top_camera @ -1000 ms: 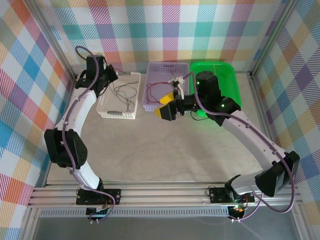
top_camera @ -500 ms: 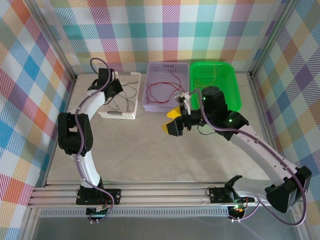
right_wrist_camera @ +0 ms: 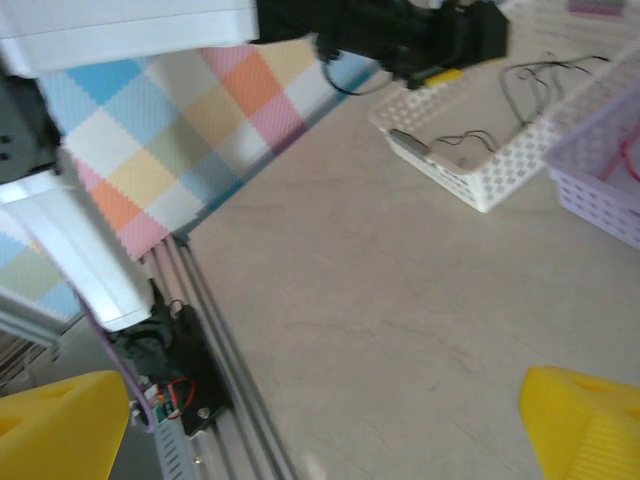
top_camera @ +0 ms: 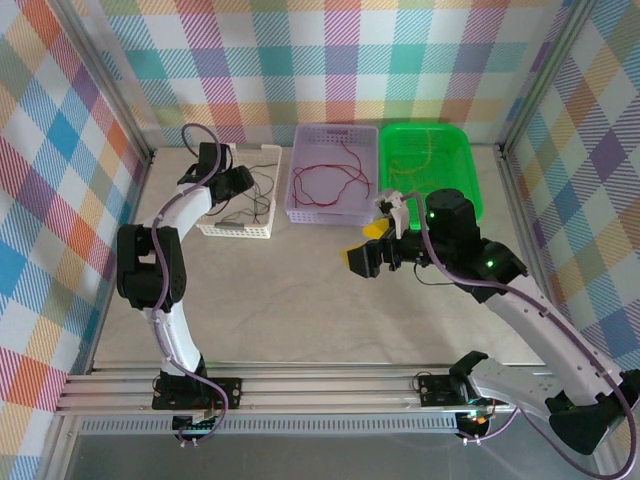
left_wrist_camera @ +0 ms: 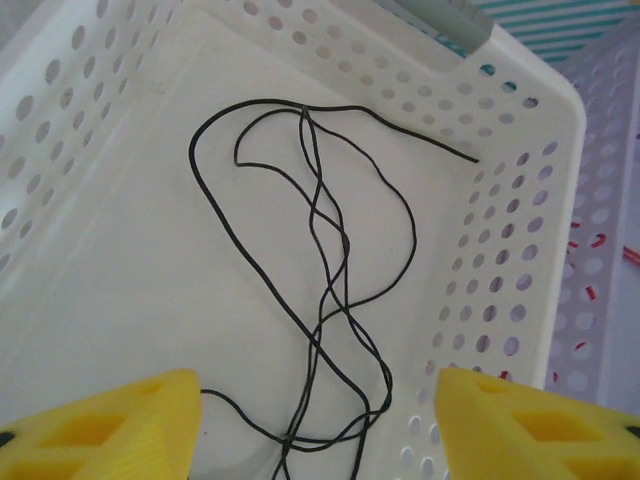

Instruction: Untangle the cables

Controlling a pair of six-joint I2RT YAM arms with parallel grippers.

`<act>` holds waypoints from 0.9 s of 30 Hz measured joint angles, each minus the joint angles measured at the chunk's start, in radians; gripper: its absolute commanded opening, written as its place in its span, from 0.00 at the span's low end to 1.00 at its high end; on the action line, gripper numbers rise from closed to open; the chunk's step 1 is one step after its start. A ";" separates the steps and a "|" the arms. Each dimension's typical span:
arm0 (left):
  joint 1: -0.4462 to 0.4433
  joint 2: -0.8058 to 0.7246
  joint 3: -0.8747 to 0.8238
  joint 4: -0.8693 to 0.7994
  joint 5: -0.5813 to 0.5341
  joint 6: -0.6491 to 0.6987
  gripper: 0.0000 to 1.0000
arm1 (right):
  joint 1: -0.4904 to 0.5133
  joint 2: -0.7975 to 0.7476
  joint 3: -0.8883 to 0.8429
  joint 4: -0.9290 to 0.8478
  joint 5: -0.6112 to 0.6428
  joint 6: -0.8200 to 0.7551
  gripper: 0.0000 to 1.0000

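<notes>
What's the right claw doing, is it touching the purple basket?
Apart. The right wrist view shows the open right claw over bare table, with a clear stretch of it between the yellow fingers and the purple basket.

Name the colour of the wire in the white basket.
Black; the wire shows best in the left wrist view.

I can read no writing, label, brand, number or sign on anything around me.
</notes>
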State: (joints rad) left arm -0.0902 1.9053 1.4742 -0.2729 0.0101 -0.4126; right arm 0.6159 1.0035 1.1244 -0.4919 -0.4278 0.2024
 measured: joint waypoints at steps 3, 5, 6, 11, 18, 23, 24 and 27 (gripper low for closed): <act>0.000 -0.048 0.001 -0.029 0.006 -0.006 1.00 | -0.019 -0.015 0.000 -0.035 0.065 0.019 1.00; -0.001 -0.090 0.004 -0.045 0.011 -0.014 1.00 | -0.041 -0.030 -0.001 -0.058 0.109 0.029 1.00; -0.003 -0.114 0.004 -0.050 0.012 -0.014 1.00 | -0.052 -0.037 -0.002 -0.065 0.134 0.034 1.00; -0.011 -0.253 -0.022 -0.070 -0.004 -0.022 1.00 | -0.137 -0.097 -0.042 -0.085 0.289 0.055 1.00; -0.072 -0.528 -0.205 -0.092 -0.113 -0.031 1.00 | -0.270 -0.248 -0.274 0.018 0.586 0.024 1.00; -0.098 -0.671 -0.334 -0.107 -0.172 -0.032 1.00 | -0.410 -0.254 -0.439 0.156 0.712 -0.027 1.00; -0.099 -0.690 -0.356 -0.111 -0.183 -0.032 1.00 | -0.442 -0.235 -0.462 0.190 0.724 -0.032 1.00; -0.100 -0.721 -0.423 -0.114 -0.213 -0.027 1.00 | -0.518 -0.146 -0.509 0.288 0.755 -0.026 1.00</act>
State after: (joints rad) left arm -0.1898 1.1843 1.0512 -0.3866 -0.2031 -0.4400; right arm 0.0982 0.8577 0.6151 -0.2039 0.3271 0.1761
